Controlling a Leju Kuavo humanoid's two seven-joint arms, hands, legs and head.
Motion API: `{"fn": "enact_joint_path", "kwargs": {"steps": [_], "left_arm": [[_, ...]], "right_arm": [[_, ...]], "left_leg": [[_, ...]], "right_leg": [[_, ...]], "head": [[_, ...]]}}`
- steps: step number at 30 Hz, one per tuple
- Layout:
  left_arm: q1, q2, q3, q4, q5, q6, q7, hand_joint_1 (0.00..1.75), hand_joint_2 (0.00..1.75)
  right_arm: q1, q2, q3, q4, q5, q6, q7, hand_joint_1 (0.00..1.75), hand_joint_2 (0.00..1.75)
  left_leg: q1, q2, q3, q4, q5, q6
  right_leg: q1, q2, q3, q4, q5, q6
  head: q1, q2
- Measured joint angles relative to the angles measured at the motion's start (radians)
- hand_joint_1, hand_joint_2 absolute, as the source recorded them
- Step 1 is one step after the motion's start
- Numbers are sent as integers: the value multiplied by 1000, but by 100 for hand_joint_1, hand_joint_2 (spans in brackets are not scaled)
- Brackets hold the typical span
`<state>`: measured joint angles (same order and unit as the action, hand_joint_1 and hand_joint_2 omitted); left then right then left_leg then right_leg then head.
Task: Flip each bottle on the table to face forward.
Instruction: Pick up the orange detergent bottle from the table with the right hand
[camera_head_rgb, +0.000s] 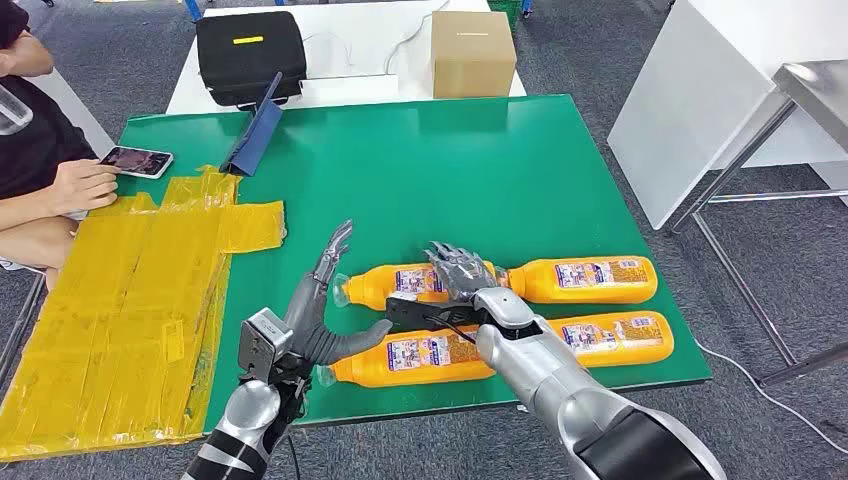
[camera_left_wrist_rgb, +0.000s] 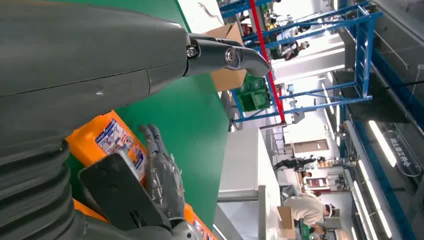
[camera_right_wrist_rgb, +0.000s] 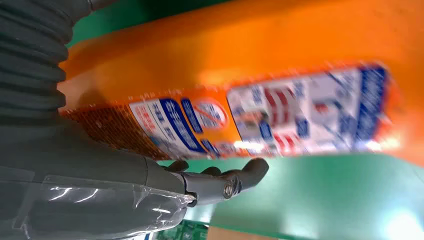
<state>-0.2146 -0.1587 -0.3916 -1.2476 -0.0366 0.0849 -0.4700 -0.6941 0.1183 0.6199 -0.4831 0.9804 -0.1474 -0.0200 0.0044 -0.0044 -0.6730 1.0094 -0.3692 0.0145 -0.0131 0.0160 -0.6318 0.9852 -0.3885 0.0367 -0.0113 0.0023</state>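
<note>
1. Four orange plastic bottles with white labels lie flat, lower centre of the green table (camera_head_rgb: 480, 150); the far-left bottle (camera_head_rgb: 400, 283) sits under the right hand (camera_head_rgb: 462, 268), grip unclear.
2. Left hand (camera_head_rgb: 325, 300) spread wide, holding nothing, beside the near-left bottle (camera_head_rgb: 420, 360).

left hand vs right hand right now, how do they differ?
The right hand rests on the far-left bottle; the left hand touches no bottle. The left hand's fingers are spread and point up over the green table, by the bottle caps; the right hand's fingers curve over the bottle's label. Both are grey with dark fingers.
</note>
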Motion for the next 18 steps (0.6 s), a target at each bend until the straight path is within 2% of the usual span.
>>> {"fn": "enact_joint_path", "kwargs": {"steps": [5, 13, 14, 17, 18], "left_arm": [[-4, -6, -1, 11, 1, -1, 0, 0, 175], [-7, -8, -1, 20, 1, -1, 0, 0, 175], [-8, -8, -1, 20, 1, -1, 0, 0, 175], [-9, -8, -1, 22, 1, -1, 0, 0, 175], [-10, -8, -1, 24, 1, -1, 0, 0, 175]], "right_arm": [[-25, 4, 20, 31, 26, 34, 33, 14, 175], [-41, 8, 35, 57, 30, 39, 41, 17, 175], [-41, 8, 36, 59, 30, 39, 41, 31, 175], [-43, 9, 36, 63, 32, 40, 41, 123, 175], [-43, 9, 36, 64, 34, 40, 41, 145, 175]], "left_leg": [[0, 0, 0, 0, 0, 0], [0, 0, 0, 0, 0, 0], [0, 0, 0, 0, 0, 0], [0, 0, 0, 0, 0, 0], [0, 0, 0, 0, 0, 0]], "right_leg": [[0, 0, 0, 0, 0, 0], [0, 0, 0, 0, 0, 0], [0, 0, 0, 0, 0, 0], [0, 0, 0, 0, 0, 0], [0, 0, 0, 0, 0, 0]], "head": [[0, 0], [0, 0], [0, 0], [0, 0], [0, 0]]}}
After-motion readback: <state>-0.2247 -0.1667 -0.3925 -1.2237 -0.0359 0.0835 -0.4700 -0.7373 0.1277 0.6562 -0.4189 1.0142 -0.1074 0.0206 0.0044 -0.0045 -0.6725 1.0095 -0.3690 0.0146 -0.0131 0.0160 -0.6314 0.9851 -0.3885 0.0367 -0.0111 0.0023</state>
